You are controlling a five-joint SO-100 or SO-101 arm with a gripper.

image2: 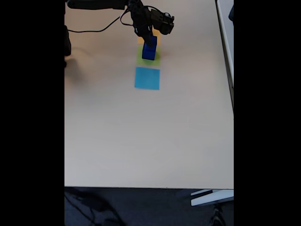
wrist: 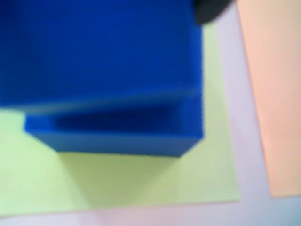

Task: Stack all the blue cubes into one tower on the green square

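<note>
In the fixed view we note the dark arm [image2: 101, 4] reaching in from the upper left, wrist bent downward, its gripper [image2: 149, 38] pointing down. We cannot determine how the jaws stand.

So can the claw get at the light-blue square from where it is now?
Probably yes. The light-blue square lies bare on the table, just past the green square where the claw is busy with the blue cubes; nothing sits between them.
</note>
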